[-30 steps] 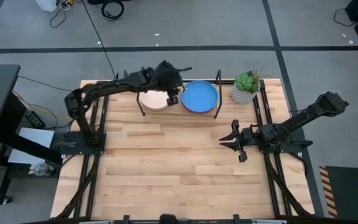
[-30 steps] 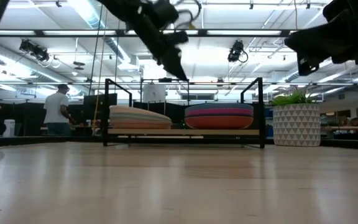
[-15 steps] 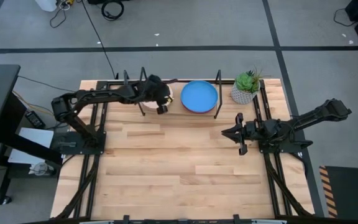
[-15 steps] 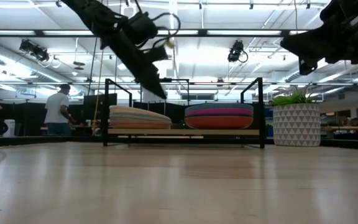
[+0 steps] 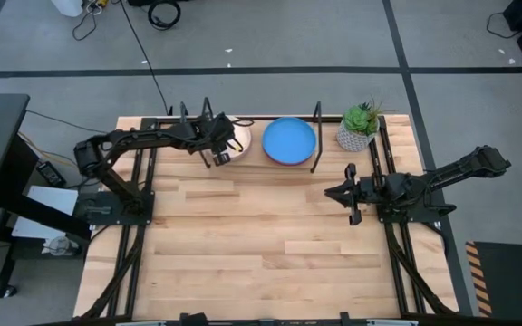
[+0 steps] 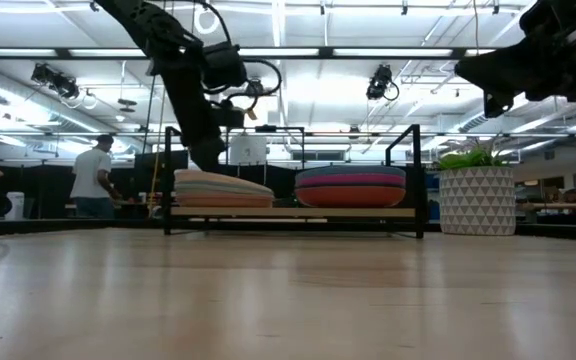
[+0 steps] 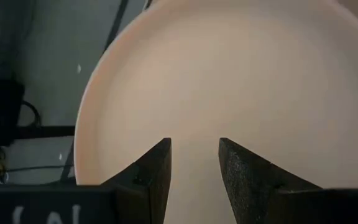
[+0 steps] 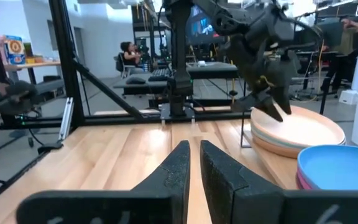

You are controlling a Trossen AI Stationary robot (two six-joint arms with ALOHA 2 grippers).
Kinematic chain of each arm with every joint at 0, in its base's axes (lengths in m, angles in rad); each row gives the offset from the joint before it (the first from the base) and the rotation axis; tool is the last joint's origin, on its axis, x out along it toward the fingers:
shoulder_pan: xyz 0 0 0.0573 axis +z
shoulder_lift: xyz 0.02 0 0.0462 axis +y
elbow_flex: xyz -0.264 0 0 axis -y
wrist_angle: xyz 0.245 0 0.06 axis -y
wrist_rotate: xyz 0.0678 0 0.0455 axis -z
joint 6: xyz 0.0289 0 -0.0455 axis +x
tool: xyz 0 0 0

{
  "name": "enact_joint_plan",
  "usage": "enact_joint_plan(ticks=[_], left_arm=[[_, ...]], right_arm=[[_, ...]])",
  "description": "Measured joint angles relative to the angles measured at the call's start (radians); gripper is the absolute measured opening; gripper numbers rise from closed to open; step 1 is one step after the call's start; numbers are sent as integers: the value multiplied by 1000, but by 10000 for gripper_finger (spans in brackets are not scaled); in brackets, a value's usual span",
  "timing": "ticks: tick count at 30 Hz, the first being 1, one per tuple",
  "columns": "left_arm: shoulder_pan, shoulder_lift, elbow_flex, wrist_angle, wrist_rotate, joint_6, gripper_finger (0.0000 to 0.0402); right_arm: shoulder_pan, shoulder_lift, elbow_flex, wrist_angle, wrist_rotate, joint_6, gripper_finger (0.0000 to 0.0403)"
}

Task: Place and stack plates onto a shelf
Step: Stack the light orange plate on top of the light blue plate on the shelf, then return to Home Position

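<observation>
The left gripper (image 5: 222, 156) hangs near the back edge of the table, toward the back left corner, with its fingers a little apart and nothing between them. It sits just above the near rim of the cream plate (image 5: 234, 138), which is the top plate of the left stack. In the left wrist view the two dark fingers (image 7: 157, 168) point right at that plate (image 7: 229, 74), and the plate fills almost the whole picture, so the plate lies straight ahead of the claw and just below it. The left stack rests on the left half of the shelf (image 5: 316, 136), and the low view shows it sitting a bit tilted on the wooden board (image 6: 298, 212). The right half of the shelf holds a second stack with the bright blue plate (image 5: 289, 140) on top. No plate lies on the bare table (image 5: 261, 235), so I think the stacking is about done. The left arm is much nearer to the left stack. The right gripper (image 5: 346, 195) waits over the right side of the table, well apart from the shelf, with its fingers almost closed on nothing. A potted plant (image 5: 358, 127) stands at the back right corner, beside the shelf.
</observation>
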Motion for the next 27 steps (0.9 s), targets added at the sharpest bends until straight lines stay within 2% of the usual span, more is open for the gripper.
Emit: enact_joint_plan(ticks=[7, 9, 11, 16, 23, 25, 27], left_arm=[[-18, 46, 2, -30, -11, 90, 141], [-28, 49, 2, -28, -5, 149, 141], [-39, 53, -2, -21, 59, 224, 141], [-53, 52, -2, -25, 54, 419, 141], [-86, 34, 50, -52, -56, 443, 141], [-97, -1, 77, -41, -31, 435, 141], [-103, -44, 94, -19, 36, 404, 141]], right_arm=[[0, 0, 0, 23, 0, -21, 43], [0, 0, 0, 23, 0, -21, 43], [0, 0, 0, 25, -1, -21, 43], [0, 0, 0, 28, -5, -21, 43], [1, 0, 0, 29, -8, -21, 43], [1, 0, 0, 32, -8, -21, 43], [1, -6, 0, 40, -8, -26, 43]])
